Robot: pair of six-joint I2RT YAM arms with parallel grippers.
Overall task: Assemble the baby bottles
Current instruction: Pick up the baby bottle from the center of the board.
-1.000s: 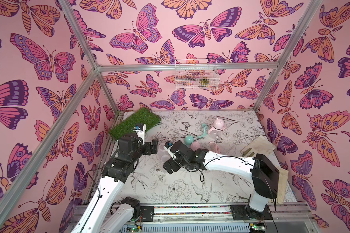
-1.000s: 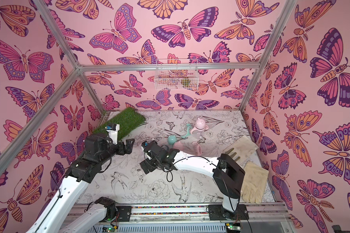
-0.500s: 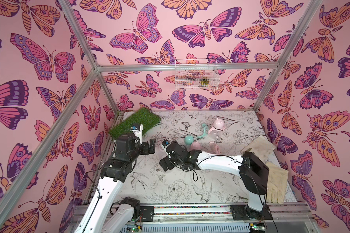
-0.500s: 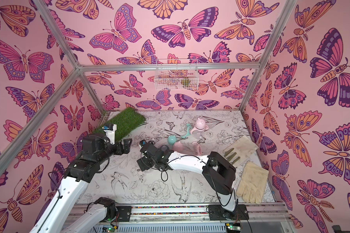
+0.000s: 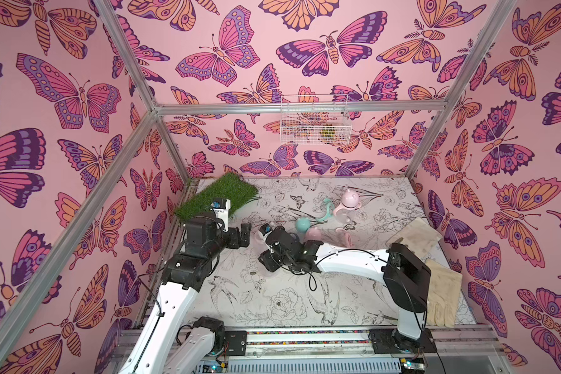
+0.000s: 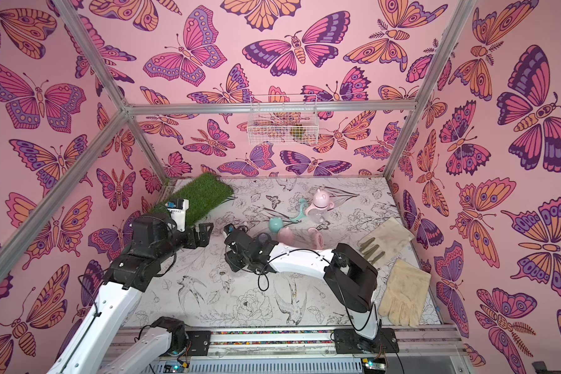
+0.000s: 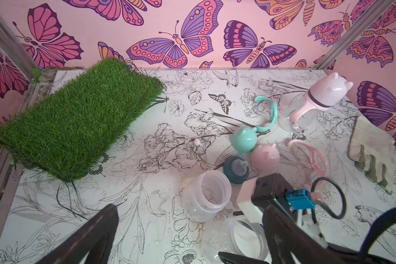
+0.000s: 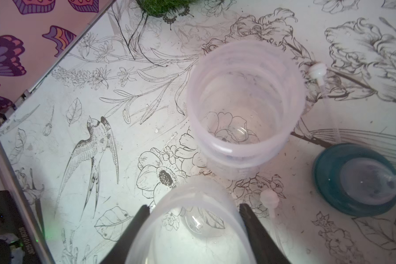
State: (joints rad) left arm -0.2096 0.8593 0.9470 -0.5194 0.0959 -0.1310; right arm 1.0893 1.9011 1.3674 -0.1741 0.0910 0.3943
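Note:
My right gripper (image 8: 193, 208) has its fingers pressed on both sides of a clear bottle (image 8: 192, 230), (image 7: 245, 237) standing on the table. A second open clear bottle (image 8: 245, 102), (image 7: 206, 194) stands just beyond it, and a teal nipple collar (image 8: 357, 180), (image 7: 236, 169) rests beside that. Further back lie a teal cap (image 5: 303, 224), a pink cap (image 5: 313, 233), a teal handle ring (image 5: 327, 210) and a pink handle ring (image 5: 345, 236). A capped bottle (image 5: 348, 202) with pink handles stands at the back. My left gripper (image 5: 245, 231), (image 7: 190, 210) hovers wide open and empty, left of the bottles.
A green grass mat (image 5: 221, 194) lies in the back left corner. Two gloves (image 5: 415, 234), (image 5: 441, 298) lie along the right side. A wire basket (image 5: 314, 119) hangs on the back wall. Small white pieces (image 8: 318, 69), (image 8: 269, 198) lie near the bottles.
My right gripper has shifted a little to the left and its jaws have narrowed onto the clear bottle. The left arm has barely moved.

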